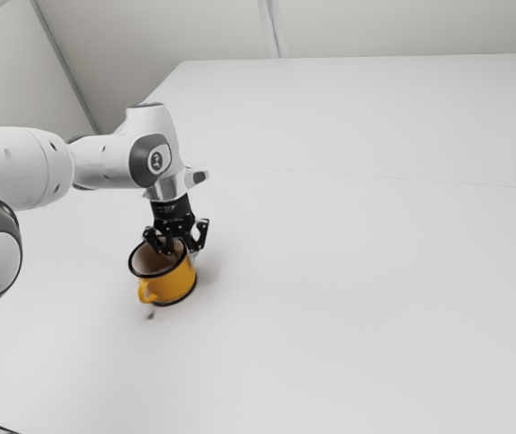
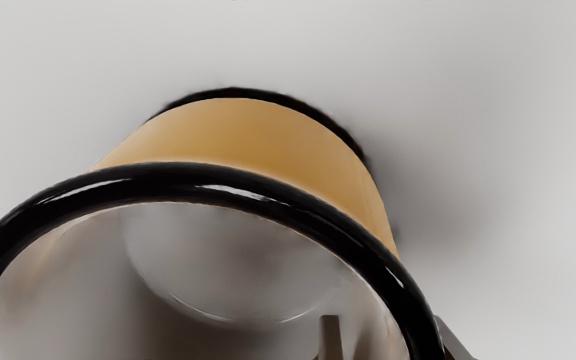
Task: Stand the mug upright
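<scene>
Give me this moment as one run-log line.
task: set mug upright | mug: mouth upward, base flat or tilted unclear | gripper: open, astride rim, one finger inside, other outside

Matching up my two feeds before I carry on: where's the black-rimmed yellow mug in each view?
Exterior view: on the white table, toward the view's left, just under the claw; the mug has its handle toward the view's left.
Wrist view: directly at the claw, its open mouth facing the camera, its base beyond.
Shared landmark: the black rim, with one finger inside it and the other outside.
</scene>
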Controlling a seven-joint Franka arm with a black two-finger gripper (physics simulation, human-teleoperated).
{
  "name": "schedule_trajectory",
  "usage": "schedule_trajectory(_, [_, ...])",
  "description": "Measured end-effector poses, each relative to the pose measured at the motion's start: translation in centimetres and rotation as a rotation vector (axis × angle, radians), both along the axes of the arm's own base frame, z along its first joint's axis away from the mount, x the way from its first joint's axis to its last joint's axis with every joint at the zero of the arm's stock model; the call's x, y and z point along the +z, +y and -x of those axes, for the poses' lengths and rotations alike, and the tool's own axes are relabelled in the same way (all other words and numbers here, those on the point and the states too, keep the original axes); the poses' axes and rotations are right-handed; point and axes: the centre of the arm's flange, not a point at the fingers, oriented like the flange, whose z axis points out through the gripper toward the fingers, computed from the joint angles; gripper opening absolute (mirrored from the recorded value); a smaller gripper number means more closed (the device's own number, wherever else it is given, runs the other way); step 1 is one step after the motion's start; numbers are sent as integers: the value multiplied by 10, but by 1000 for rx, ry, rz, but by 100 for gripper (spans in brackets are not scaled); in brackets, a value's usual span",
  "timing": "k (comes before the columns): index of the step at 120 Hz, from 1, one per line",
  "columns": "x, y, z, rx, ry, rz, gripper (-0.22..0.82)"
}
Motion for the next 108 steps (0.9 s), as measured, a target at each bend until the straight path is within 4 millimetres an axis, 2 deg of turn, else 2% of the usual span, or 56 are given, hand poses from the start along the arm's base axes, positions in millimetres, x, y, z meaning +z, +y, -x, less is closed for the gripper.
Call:
schedule_trajectory(10, [5,-1,-3,6,-14,7,25])
schedule_trajectory(22, [13,-2,-6,11,-30,14,38])
schedule_trajectory(32, [23,-2,-6,12,-45,20,45])
schedule_trajectory(51, [58,0,-4,2,-92,35,53])
schedule_trajectory(67, [102,6,-3,-37,-160,33,57])
schedule_trajectory(79, [146,12,-5,-103,-225,2,58])
schedule_trajectory(94, [204,21,4,-180,-292,-41,59])
schedule_trajectory(108, [247,26,11,-230,-318,-64,60])
